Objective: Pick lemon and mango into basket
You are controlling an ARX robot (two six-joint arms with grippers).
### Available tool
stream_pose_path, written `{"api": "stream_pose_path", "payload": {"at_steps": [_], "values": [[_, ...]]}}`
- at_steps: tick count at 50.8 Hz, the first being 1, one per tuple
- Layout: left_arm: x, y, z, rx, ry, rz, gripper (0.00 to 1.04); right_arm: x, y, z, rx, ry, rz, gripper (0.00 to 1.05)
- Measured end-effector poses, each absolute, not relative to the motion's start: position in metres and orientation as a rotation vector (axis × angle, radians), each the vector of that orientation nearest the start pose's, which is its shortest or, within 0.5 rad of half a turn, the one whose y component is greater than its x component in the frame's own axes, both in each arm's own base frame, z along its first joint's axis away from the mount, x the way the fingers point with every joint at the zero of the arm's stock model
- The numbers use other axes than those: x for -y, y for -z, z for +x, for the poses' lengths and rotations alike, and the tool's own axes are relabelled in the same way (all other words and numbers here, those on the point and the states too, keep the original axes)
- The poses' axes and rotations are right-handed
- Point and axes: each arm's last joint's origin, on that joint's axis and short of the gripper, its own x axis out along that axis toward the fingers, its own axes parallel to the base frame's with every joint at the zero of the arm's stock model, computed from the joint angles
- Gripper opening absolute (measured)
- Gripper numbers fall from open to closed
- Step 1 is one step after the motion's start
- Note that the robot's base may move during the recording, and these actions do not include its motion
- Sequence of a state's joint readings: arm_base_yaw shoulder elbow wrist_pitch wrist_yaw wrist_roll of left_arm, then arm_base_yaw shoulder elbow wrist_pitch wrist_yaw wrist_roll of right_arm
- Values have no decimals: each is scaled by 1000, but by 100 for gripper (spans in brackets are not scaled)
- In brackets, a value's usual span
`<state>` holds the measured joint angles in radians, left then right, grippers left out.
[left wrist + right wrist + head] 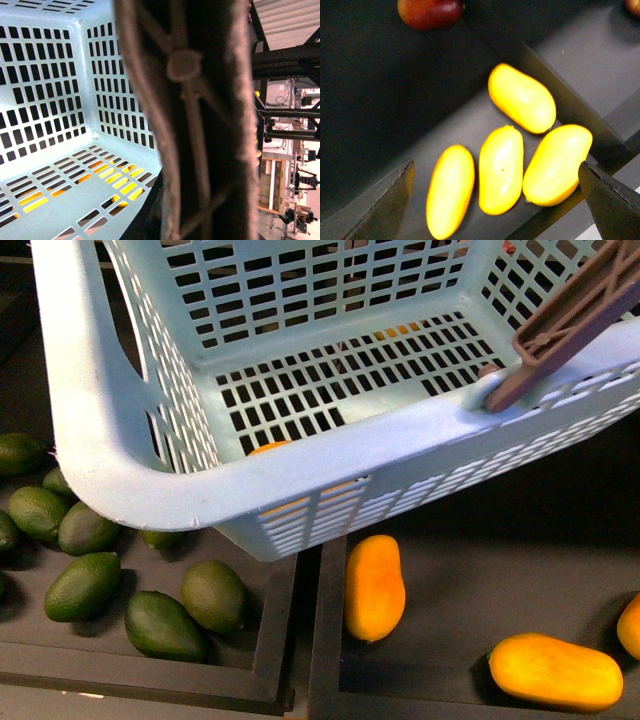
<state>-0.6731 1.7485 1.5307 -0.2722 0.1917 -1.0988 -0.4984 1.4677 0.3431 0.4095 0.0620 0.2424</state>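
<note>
**Right hand open over the mangoes, basket not yet loaded**

The mango (501, 170) lies flat on the grey floor of a tray (451, 131). It is straight beneath the right hand (495, 165), midway between its two dark fingers (387, 207). These stand wide apart and grip nothing. Three more mangoes crowd it: one just beside it toward each finger, and one just beyond it, ahead of the fingertips. Whether any of them touch it I cannot tell. Further ahead of the hand, outside the tray, sits a red apple (430, 11).

I can safely call no fruit the lemon. Orange-yellow patches show through the slots of the basket (120, 430), too hidden to name.

The basket hangs tilted across the front view, and the part of its floor that shows is bare. Something brown fills much of the left wrist view at very close range. I cannot make out whether it is part of the left hand or of the basket, so I cannot tell whether the hand is closed on the basket.

The step in hand looks like the reach for the first mango. The open span takes in three fruits, so the next move calls for narrowing the fingers. The hand must then descend so the fingers slip into the tight gaps either side of the middle fruit, across its short width, without nudging its neighbours.
</note>
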Motion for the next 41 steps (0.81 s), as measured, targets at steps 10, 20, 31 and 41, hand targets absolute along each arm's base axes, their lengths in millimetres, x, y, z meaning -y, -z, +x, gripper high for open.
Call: {"api": "stream_pose_path", "payload": {"at_steps": [10,20,31,41], "values": [[256,-324,312,-898,489,-889,5,102,-60,217,-779,561,367,96],[256,-324,312,-897,488,-889,5,88,-27,236,-870,505,379,96],[256,-324,312,-892,482,-888,5,78,-7,255,-907,488,392,96],[256,-324,312,-894,484,-888,5,72,9,265,-936,487,407,96]]}}
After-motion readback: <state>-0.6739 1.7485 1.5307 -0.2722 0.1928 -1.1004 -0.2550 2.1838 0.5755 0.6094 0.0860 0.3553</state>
